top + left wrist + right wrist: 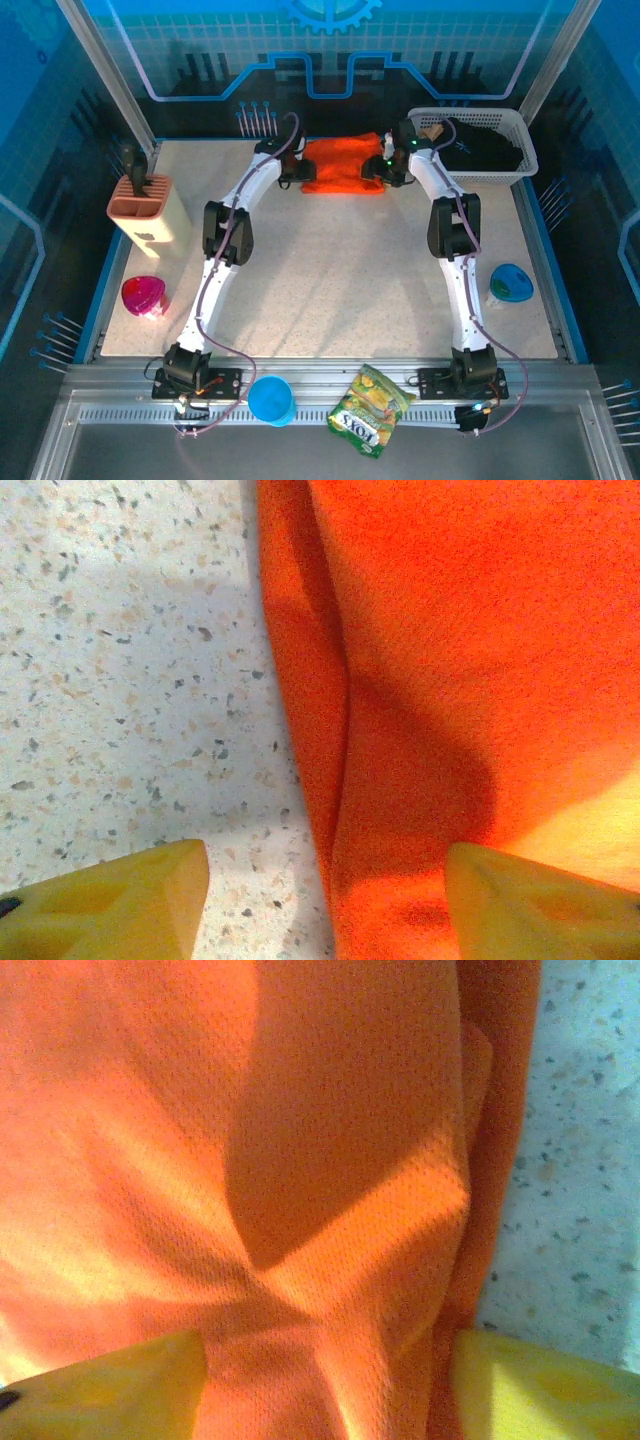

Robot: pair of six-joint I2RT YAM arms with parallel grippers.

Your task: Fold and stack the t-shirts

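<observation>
A bright orange t-shirt (pixel 340 165) lies folded into a wide band at the back middle of the table. My left gripper (pixel 291 172) is at its left end. In the left wrist view this gripper (pixel 325 905) is open, one yellow finger (pixel 110 905) over bare table, the other (pixel 545 905) over the orange cloth (pixel 450 660), with the folded edge between them. My right gripper (pixel 386 170) is at the shirt's right end. It (pixel 325 1390) is also open, astride the creased right edge (pixel 350 1210). A black t-shirt (pixel 490 150) lies in the basket.
The white basket (pixel 524 166) stands at the back right, close to my right arm. A peach utensil holder (pixel 148 210) and pink bowl (pixel 143 295) sit on the left, a blue dish (pixel 511 283) on the right. A blue cup (pixel 271 400) and snack bag (pixel 370 410) lie on the front rail.
</observation>
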